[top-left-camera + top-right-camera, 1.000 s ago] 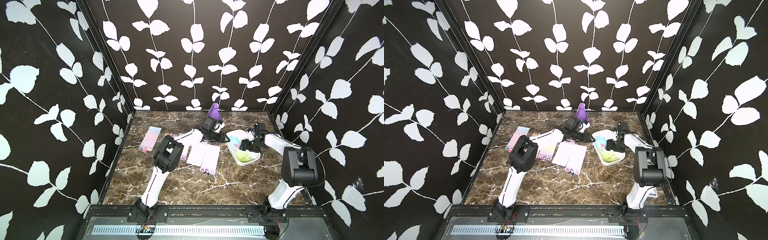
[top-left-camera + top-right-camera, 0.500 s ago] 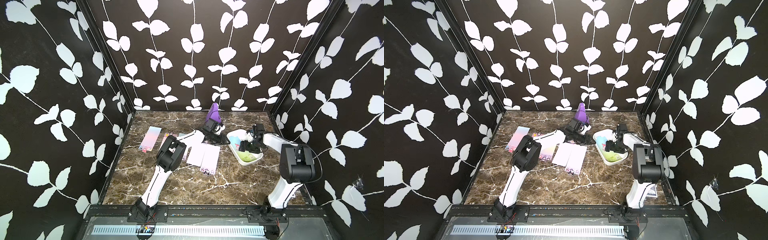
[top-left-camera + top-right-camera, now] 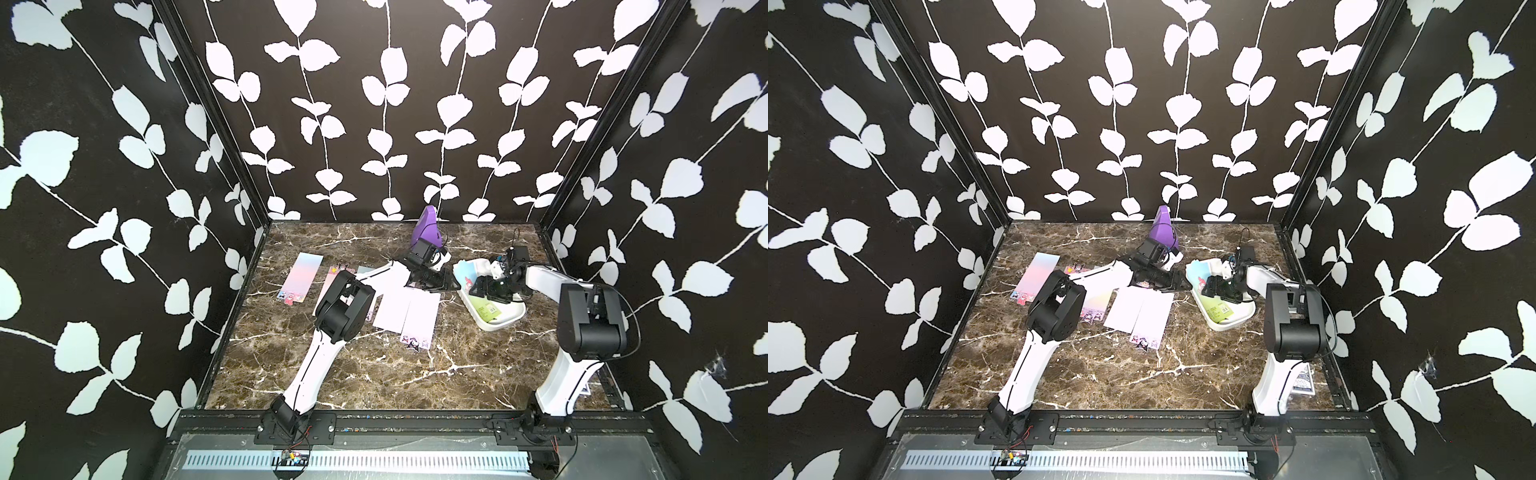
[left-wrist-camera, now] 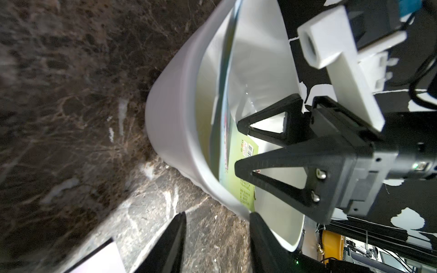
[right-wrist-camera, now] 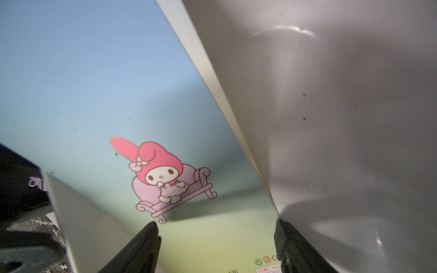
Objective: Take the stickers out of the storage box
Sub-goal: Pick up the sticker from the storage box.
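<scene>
The white storage box [image 3: 513, 314] [image 3: 1238, 320] sits at the right of the marble table. One blue-to-green sticker [image 3: 466, 277] [image 3: 1199, 276] [image 5: 118, 94] with a pink cartoon character lies slanted inside it. My right gripper [image 3: 481, 291] [image 3: 1211, 289] [image 5: 215, 227] is down in the box, open, its fingers straddling the sticker's green end. My left gripper [image 3: 453, 285] [image 3: 1183, 282] [image 4: 217, 214] is open just outside the box's wall [image 4: 170, 132], over bare marble. Several stickers lie on the table: a pink one [image 3: 301, 276] [image 3: 1034, 276] and two pale lilac ones [image 3: 409, 311] [image 3: 1142, 313].
A purple pyramid-shaped object [image 3: 426, 228] [image 3: 1163, 230] stands at the back behind my left wrist. A blue-patterned card pack [image 3: 1302, 380] lies by the right arm's base. Black leaf-patterned walls close in three sides.
My left gripper has stayed by the box's wall. My right gripper has opened a little wider inside the box.
</scene>
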